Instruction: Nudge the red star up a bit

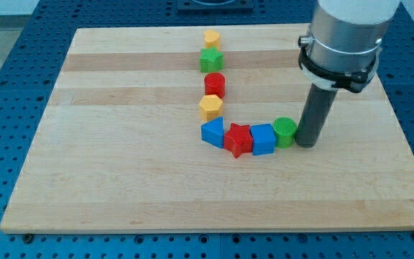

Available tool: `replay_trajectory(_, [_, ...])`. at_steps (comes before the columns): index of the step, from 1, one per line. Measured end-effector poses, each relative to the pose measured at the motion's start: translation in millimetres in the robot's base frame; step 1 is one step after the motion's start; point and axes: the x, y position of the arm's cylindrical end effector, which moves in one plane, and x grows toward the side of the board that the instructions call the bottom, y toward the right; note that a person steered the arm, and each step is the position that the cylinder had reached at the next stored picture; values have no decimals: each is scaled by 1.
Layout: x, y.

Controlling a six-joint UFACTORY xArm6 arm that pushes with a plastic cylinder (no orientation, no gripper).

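The red star lies on the wooden board near the middle, in a row of blocks. A blue triangle touches it on the view's left and a blue cube touches it on the view's right. A green cylinder comes after the cube. My tip rests on the board just to the view's right of the green cylinder, touching or nearly touching it, about three blocks right of the red star.
A column of blocks runs up from the blue triangle: a yellow hexagon, a red cylinder, a green star and a yellow heart. The arm's grey body hangs over the board's upper right.
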Motion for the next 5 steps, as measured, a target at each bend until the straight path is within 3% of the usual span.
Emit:
replay_trajectory(2, [44, 18])
replay_trajectory(4, [63, -65])
replay_trajectory(5, [63, -67])
